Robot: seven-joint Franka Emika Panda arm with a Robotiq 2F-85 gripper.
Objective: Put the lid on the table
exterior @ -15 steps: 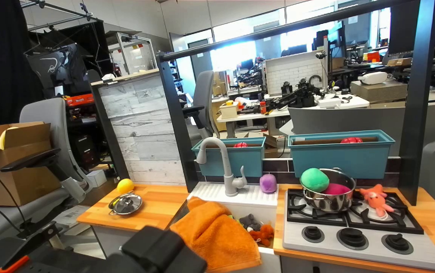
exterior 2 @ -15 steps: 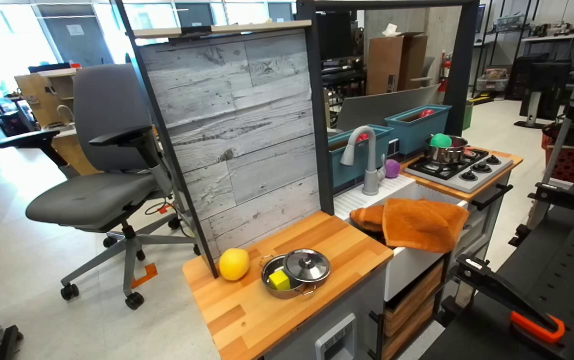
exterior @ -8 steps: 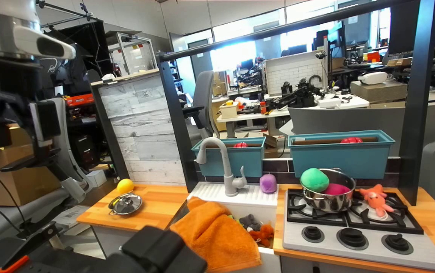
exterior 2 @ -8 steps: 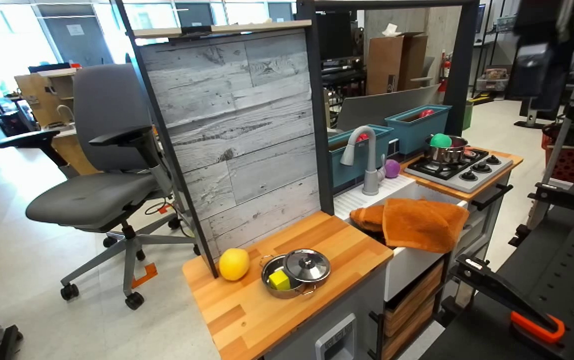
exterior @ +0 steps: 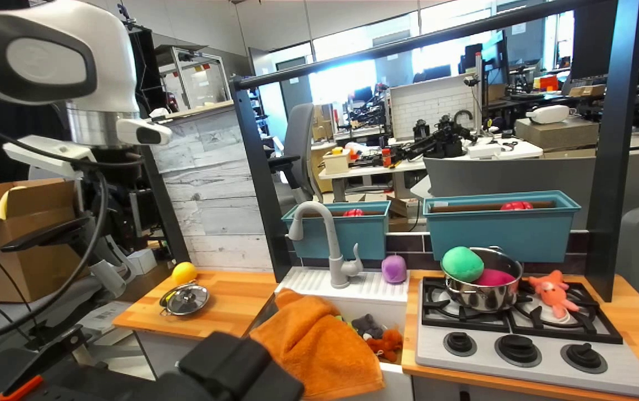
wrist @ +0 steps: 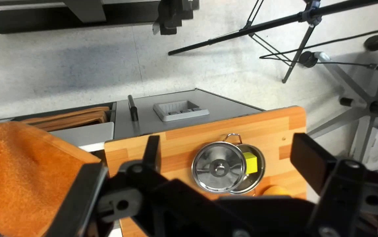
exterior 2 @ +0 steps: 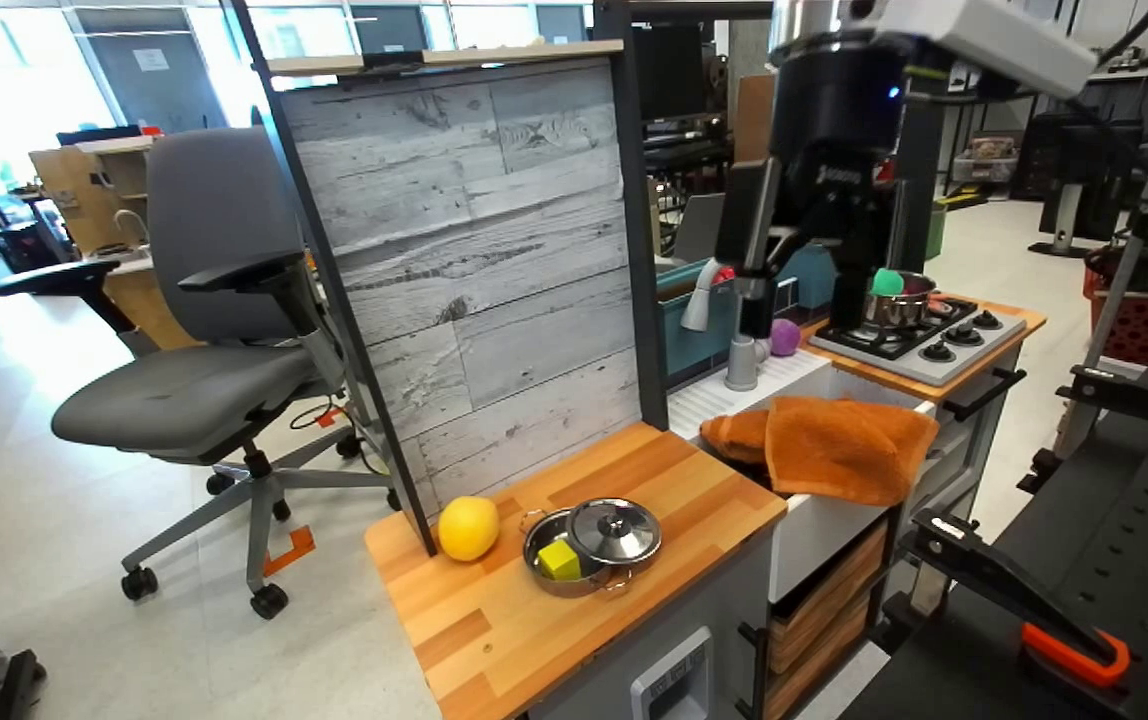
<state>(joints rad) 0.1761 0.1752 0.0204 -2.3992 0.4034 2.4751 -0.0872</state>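
The silvery round lid lies tilted over part of a small metal pot, leaving one side uncovered. It also shows in both exterior views. A yellow block sits in the pot's uncovered side. The pot stands on the light-brown wooden table. My gripper is open and empty, high above and away from the lid. In the wrist view, the lid and pot appear between the wide-apart fingers of the gripper.
A yellow ball stands beside the pot near the upright wood-look panel. An orange towel hangs over the sink beside the table. A grey faucet and a toy stove stand farther along.
The arm has come into view in both exterior views and moved inward over the play kitchen. The lid, pot and ball have not moved.
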